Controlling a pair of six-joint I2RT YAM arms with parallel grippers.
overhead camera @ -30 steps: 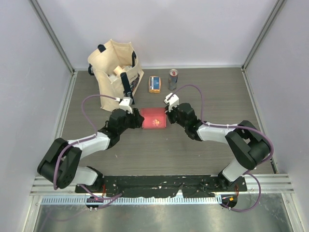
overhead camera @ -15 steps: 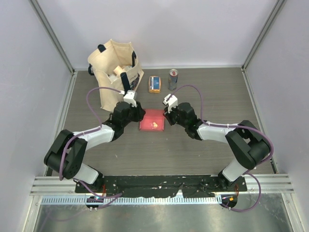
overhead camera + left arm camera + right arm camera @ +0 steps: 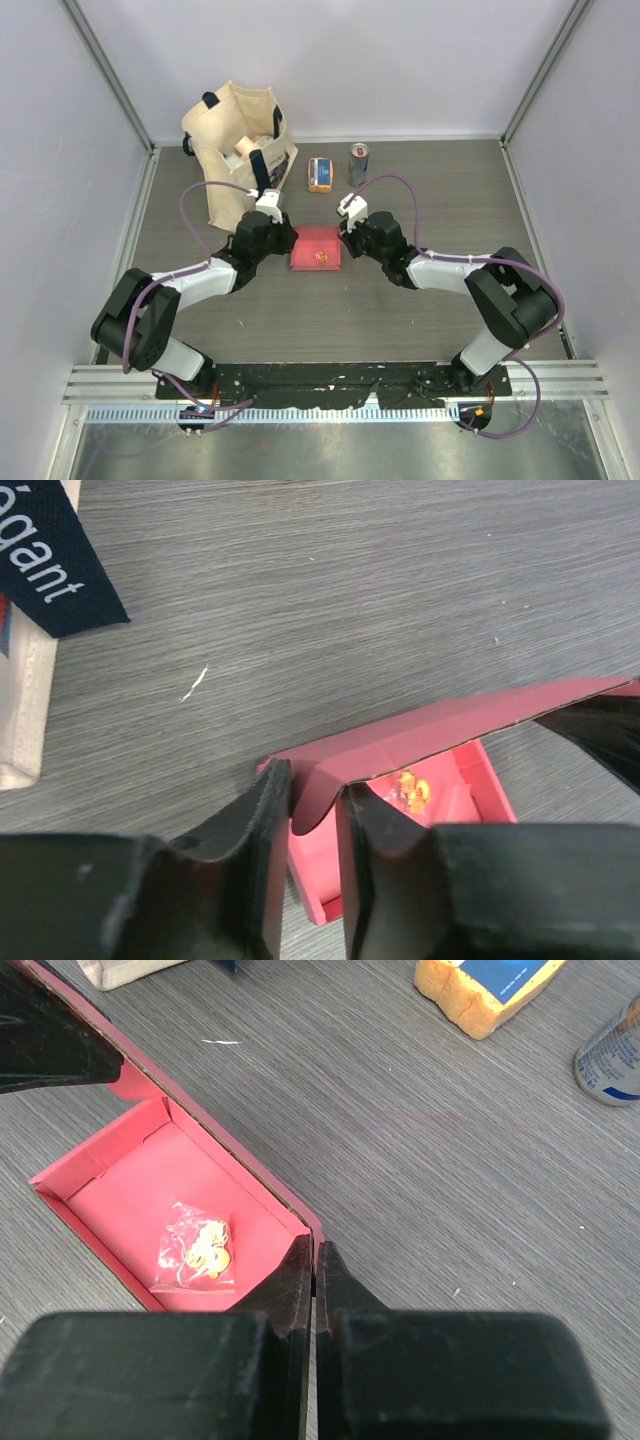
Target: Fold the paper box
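The paper box [image 3: 317, 250] lies open at the table's middle, its pinkish-red inside facing up. A small clear packet with a yellow item [image 3: 198, 1248] lies in it. Its lid [image 3: 450, 725] stands raised along the far side. My left gripper [image 3: 291, 238] is at the box's left end. In the left wrist view it [image 3: 314, 815] is closing on the lid's side flap [image 3: 318, 792]. My right gripper [image 3: 345, 238] is at the box's right end. In the right wrist view it [image 3: 315, 1260] is shut on the thin card edge at the box's corner [image 3: 312, 1228].
A beige tote bag [image 3: 238, 145] stands at the back left, close to my left arm. A small orange-and-blue packet [image 3: 320, 174] and a drink can [image 3: 359, 163] stand behind the box. Both also show in the right wrist view, the packet [image 3: 488, 988] and the can [image 3: 612, 1048].
A second ago the box already lay open. The lid was already up, showing the inside. My left gripper moved toward the far side.
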